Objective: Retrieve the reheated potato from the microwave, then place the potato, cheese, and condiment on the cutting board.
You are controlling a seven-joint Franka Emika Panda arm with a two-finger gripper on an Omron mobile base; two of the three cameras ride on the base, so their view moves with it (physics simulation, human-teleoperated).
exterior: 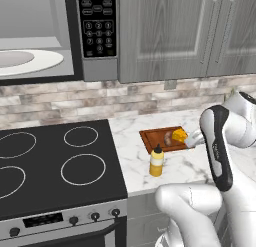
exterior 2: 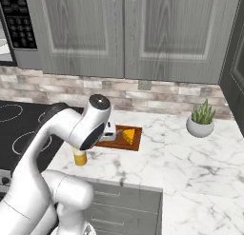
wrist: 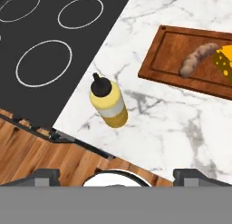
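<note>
The reddish-brown cutting board [exterior: 152, 139] lies on the marble counter with the brown potato [exterior: 167, 138] and the yellow-orange cheese [exterior: 178, 136] on it, side by side. In the hand view the potato [wrist: 197, 60] lies left of the cheese [wrist: 224, 60]. The yellow condiment bottle [exterior: 157, 161] stands upright on the counter, in front of the board and apart from it, near the counter's front edge. My gripper [exterior: 192, 139] hovers in front of the board, open and holding nothing; its fingertips [wrist: 45, 175] stand wide apart. The microwave [exterior: 98, 21] at the upper left shows its white plate [exterior: 25, 61].
A black stovetop [exterior: 60, 166] with ring burners lies left of the counter. A potted plant [exterior 2: 202, 117] stands on the counter at the right. Grey cabinets [exterior 2: 128, 34] hang above the stone backsplash. My arm's wrist [exterior 2: 90, 124] hides part of the bottle in the right base view.
</note>
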